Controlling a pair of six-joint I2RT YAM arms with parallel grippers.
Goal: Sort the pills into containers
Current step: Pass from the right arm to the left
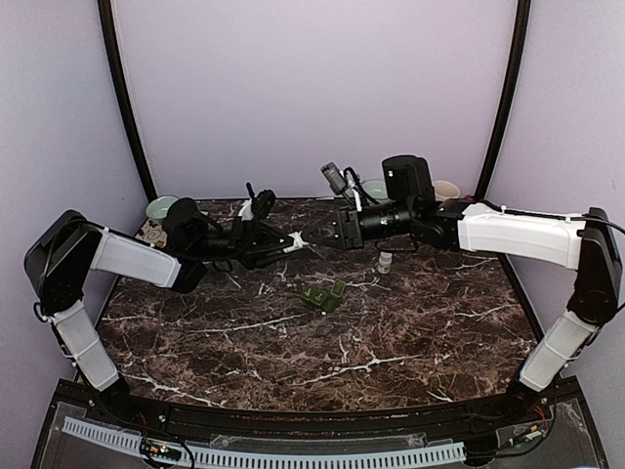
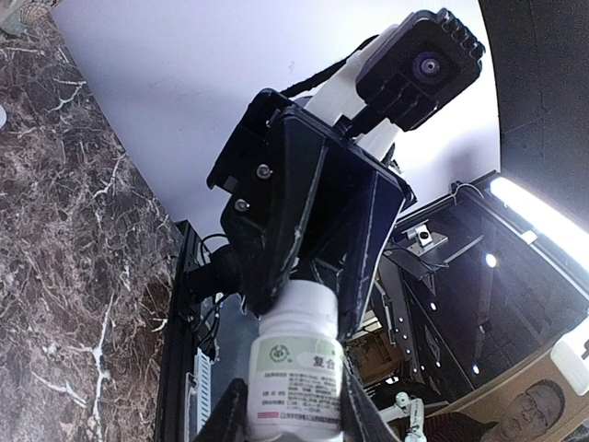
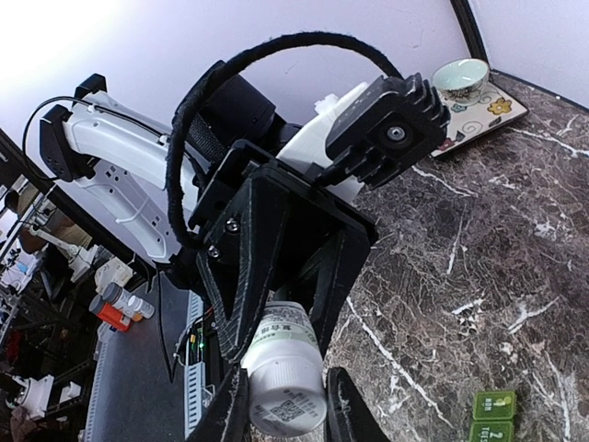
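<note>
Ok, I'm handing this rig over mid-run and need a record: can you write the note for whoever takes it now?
Left claw: shut on the white pill bottle, held in the air.
Right claw: shut on the bottle's other end.
Green pill organiser: on the marble table, apart from both arms.
Done: bottle lifted, gripped by both arms.
Left: open it and sort the pills; no loose pills visible.

Pill bottle (image 2: 296, 368): the label reads "复合" beside a round green logo (smaller print unreadable).
Green pill organizer (image 3: 492, 419): one lid is numbered "2", the next perhaps "1".
</note>
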